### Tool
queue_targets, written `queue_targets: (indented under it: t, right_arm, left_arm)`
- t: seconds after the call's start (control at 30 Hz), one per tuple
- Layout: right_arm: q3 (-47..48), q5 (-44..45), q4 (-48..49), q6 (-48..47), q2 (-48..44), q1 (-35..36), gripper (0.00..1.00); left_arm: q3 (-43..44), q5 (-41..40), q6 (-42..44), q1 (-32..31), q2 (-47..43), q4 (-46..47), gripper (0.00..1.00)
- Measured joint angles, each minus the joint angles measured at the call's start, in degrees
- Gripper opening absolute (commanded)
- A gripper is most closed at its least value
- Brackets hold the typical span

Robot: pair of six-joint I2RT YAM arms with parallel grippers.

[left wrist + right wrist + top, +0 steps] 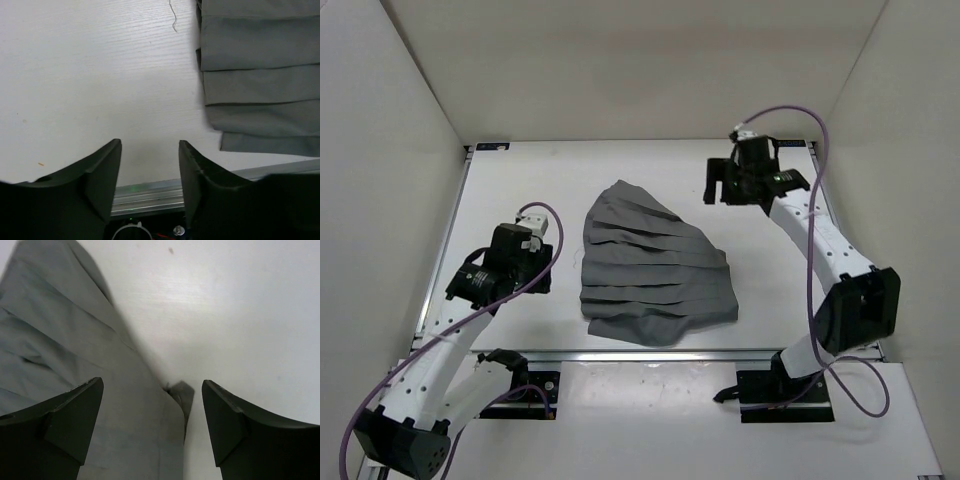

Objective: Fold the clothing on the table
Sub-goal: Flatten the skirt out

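Clothing (655,275) lay flat on the table (520,190), dark grey, pleats fanned out: narrow end far-left, wide hem near-right. One layer only, no fold made yet. A small corner at its edge was turned up, seen in the right wrist view.

Left gripper (150,145) sat left of the clothing, apart from it, not touching. Jaws parted at a medium gap, nothing between them but bare table. The clothing's stacked pleat edges showed at the right of its wrist view.

Right gripper (152,382) sat far-right of the clothing, clear of it in the top view. Jaws spread wide, holding nothing. Its camera looked down on the clothing's edge and the turned-up corner.

A thin loose thread (173,17) lay on the table just left of the clothing. Metal rail (150,192) ran along the table's near side, below the clothing's hem.
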Motion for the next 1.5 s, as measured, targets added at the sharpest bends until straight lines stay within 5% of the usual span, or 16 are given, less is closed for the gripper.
queue_targets:
  t: [0.17, 0.23, 0.33, 0.53, 0.8, 0.83, 0.87, 0.9, 0.97, 1.2, 1.33, 1.4, 1.5]
  right_arm:
    - [-14.62, -3.69, 3.15, 5.31, -7.72, -4.74, 0.78]
    - [-21.05, -6.19, 5.73, 7.28, -11.23, -6.99, 0.73]
    - [-30.16, -8.66, 8.96, 9.38, -16.2, -11.5, 0.62]
    - [-38.29, -11.08, 10.49, 9.97, -17.68, -10.86, 0.62]
    - [-44.41, -11.41, 15.61, 11.28, -17.81, -5.01, 0.66]
    - [-46.01, -11.5, 16.31, 11.56, -18.08, -5.29, 0.62]
    - [-47.34, -11.65, 16.72, 11.69, -18.23, -5.6, 0.46]
    - [-49.44, -12.72, 17.33, 12.31, -18.32, -6.25, 0.16]
    - [-51.63, -14.64, 19.21, 13.14, -18.47, -6.38, 0.0]
    - [-54.88, -19.87, 32.04, 18.1, -19.82, 7.91, 0.01]
    - [-51.78, -24.85, 36.65, 18.69, -16.41, 11.3, 0.1]
    - [-51.08, -25.83, 37.7, 18.38, -15.93, 11.96, 0.0]
    - [-52.59, -26.05, 38.18, 18.27, -20.2, 12.35, 0.0]
  left_arm:
    - [-0.11, -0.26, -0.33, -0.96, 1.2, -0.04, 0.7]
    - [-0.11, -0.22, -0.35, -1.29, 1.01, 0.0, 0.49]
    - [-0.09, 0.72, 0.48, -1.07, 0.79, -0.04, 0.32]
    - [1.62, 8.55, -0.22, -2.93, 6.82, 1.95, 0.45]
    - [1.16, 24.06, -9.81, -7.65, 12.2, 18.53, 0.37]
    - [0.83, 25.59, -11.04, -8.13, 13.0, 20.96, 0.36]
    - [0.44, 27.19, -12.2, -8.44, 13.86, 23.08, 0.36]
    - [-0.33, 28.83, -13.64, -8.5, 14.91, 25.59, 0.37]
    - [-1.25, 29.79, -14.88, -7.93, 15.78, 27.36, 0.37]
    - [-2.91, 29.51, -15.76, -1.99, 15.02, 28.17, 0.4]
    - [-2.6, 27.58, -15.3, -3.48, 15.8, 27.19, 0.43]
    - [-2.23, 27.1, -15.32, -5.4, 17.33, 26.99, 0.42]
    - [-1.6, 26.88, -15.56, -7.3, 19.47, 26.99, 0.42]
